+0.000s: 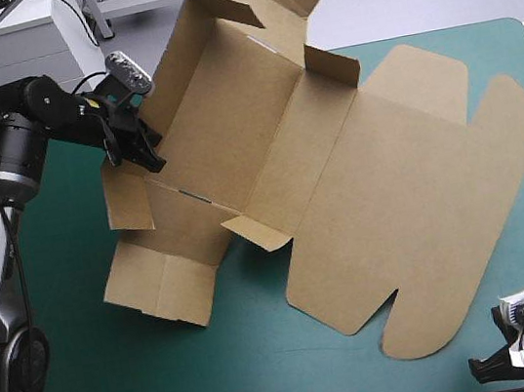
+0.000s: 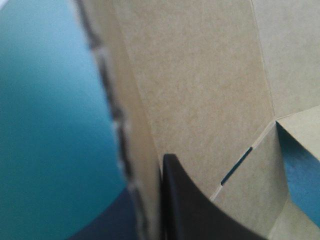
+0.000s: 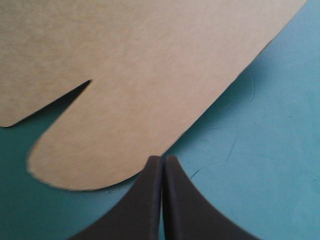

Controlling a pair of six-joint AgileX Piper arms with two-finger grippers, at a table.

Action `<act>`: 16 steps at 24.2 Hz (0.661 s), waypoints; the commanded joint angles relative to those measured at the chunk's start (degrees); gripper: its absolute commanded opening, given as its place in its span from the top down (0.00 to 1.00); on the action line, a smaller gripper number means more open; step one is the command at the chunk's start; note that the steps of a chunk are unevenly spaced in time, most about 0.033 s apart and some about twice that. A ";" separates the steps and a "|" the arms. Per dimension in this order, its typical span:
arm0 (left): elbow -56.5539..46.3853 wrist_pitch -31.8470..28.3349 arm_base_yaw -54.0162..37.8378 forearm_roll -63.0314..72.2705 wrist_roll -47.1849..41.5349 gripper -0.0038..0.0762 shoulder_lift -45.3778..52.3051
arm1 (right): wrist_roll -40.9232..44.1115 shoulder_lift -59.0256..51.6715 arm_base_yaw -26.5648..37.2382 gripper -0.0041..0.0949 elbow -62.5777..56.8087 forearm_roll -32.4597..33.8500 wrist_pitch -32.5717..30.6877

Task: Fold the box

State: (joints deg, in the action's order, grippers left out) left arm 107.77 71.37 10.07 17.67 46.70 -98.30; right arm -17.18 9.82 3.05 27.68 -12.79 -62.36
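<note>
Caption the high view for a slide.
Left gripper pinches a raised wall of the brown box on the teal-green table; right gripper sits at the near right corner.

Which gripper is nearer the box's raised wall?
Left. The left gripper is shut on the box's raised wall; the right gripper, shut, sits by the lid flap.

Box (image 1: 338, 175): brown cut board, half-formed. Wall at 9 o'clock raised and tilted, flaps standing at 12 o'clock, wide rounded lid panel flat on tabletop (image 1: 89, 360) toward 4 o'clock, loose flap at 7 o'clock.
</note>
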 commanded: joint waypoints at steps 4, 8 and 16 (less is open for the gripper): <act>8.37 -2.56 8.71 -11.14 0.47 0.96 3.30 | -0.40 0.79 -0.11 0.97 1.38 -0.70 3.37; 8.49 -6.77 14.19 -15.99 1.53 0.96 3.06 | -0.29 0.79 -0.11 0.97 1.38 -0.70 3.37; 4.08 -16.48 24.91 -30.44 6.28 0.96 2.05 | -0.29 0.79 -0.11 0.97 1.38 -0.70 3.37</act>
State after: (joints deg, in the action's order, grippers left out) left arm 111.30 61.04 32.64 -9.71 52.35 -99.04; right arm -17.18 9.82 3.05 27.68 -12.79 -62.36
